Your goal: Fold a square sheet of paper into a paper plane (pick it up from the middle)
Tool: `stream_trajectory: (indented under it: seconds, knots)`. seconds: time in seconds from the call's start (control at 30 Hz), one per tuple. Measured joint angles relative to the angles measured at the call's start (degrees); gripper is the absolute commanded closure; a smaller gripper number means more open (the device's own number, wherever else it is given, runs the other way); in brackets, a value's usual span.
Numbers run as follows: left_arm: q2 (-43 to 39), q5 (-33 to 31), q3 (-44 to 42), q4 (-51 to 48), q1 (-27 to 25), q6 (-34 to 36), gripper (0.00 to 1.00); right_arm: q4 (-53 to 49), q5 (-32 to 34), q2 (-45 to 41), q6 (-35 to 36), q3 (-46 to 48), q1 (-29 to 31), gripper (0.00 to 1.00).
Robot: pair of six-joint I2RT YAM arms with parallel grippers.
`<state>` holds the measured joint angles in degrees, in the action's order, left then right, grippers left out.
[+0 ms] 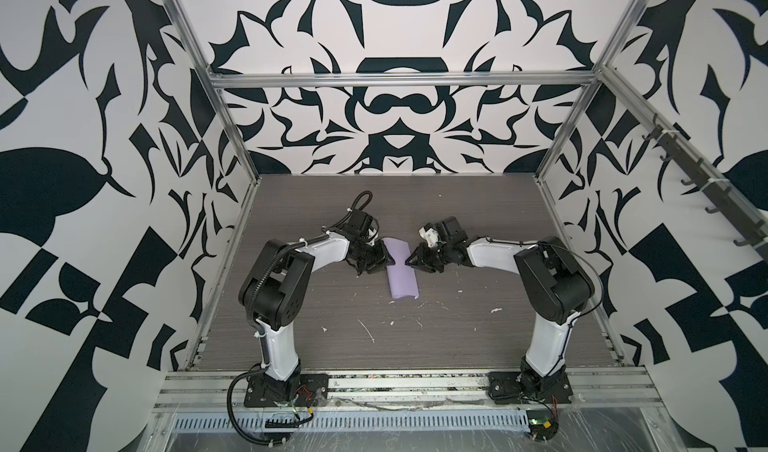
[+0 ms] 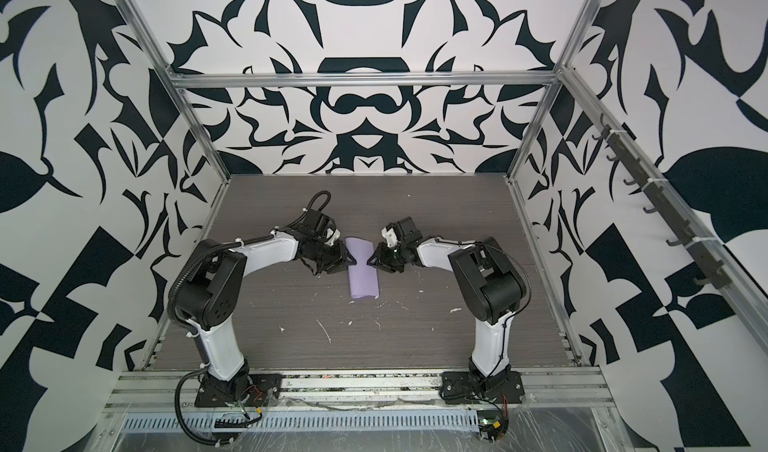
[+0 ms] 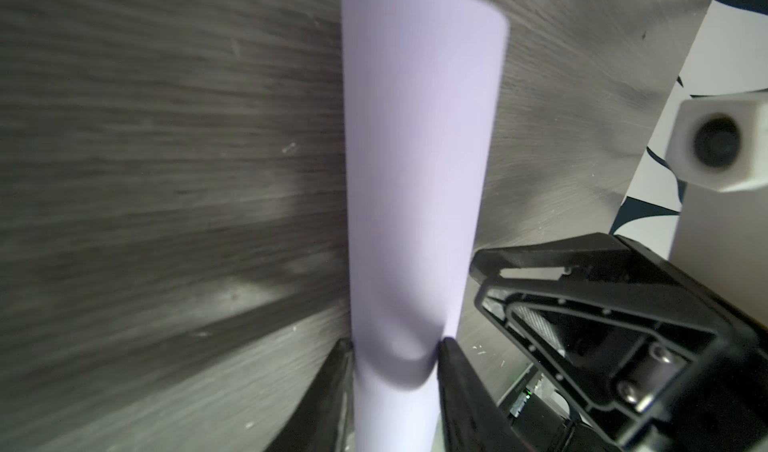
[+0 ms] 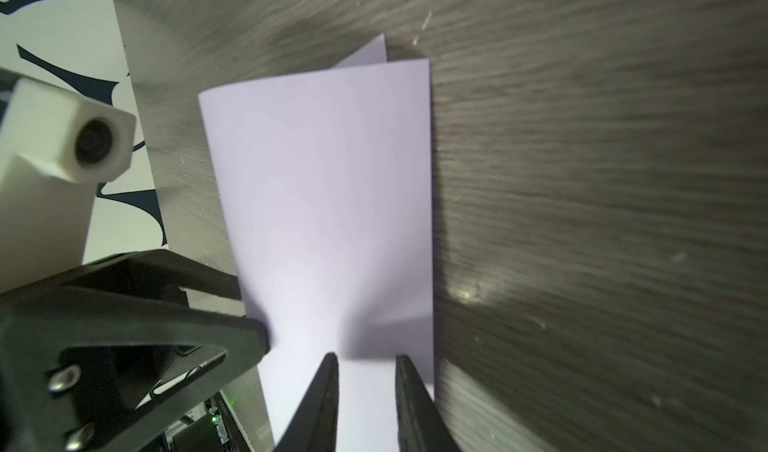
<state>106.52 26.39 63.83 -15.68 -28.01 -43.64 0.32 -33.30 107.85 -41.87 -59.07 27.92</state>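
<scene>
Two claws flanked the square sheet of paper (image 1: 402, 281), curled double on the counter (image 1: 457, 213): the left claw (image 1: 389, 259) squeezed its hump, probably to set the crease; whether the right claw (image 1: 408, 259) gripped could not be told.

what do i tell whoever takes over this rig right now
Left gripper: closed on the square sheet of paper, pinching one long side.
Right gripper: part open at the same sheet, on the opposite side.
Sheet: in the middle of the table, doubled over into a loose, bowed half. In the right wrist view its end corners do not quite line up.
Done: half-fold begun, no sharp crease visible.
Left: flatten that crease, then the nose and wing folds. No plane shape yet.
</scene>
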Motion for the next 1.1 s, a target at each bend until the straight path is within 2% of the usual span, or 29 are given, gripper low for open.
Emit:
stream_trajectory:
  seconds: [0.13, 0.5, 0.63, 0.9, 1.1]
  knots:
    - [0.1, -1.4, 0.0, -0.2, 0.0, -0.1, 0.69, 0.0, 1.5, -0.7, 0.0, 0.1, 0.0, 0.7]
    - [1.0, -4.8, 0.0, -1.9, 0.0, -0.1, 0.71, 0.6, 9.0, -9.3, -0.2, 4.1, -1.4, 0.69]
    - [1.0, -5.6, 0.0, -2.0, 0.0, -0.1, 0.7, 0.4, 9.7, -9.2, -0.3, 4.4, -1.7, 0.69]
    - [0.4, -6.8, -0.4, -1.8, 0.0, -0.3, 0.58, 0.4, 9.5, -8.7, -0.4, 4.4, -1.8, 0.69]
    - [-0.5, -8.3, -1.1, -2.0, 0.0, -0.3, 0.59, 0.3, 9.0, -6.2, -0.4, 4.4, -1.6, 0.69]
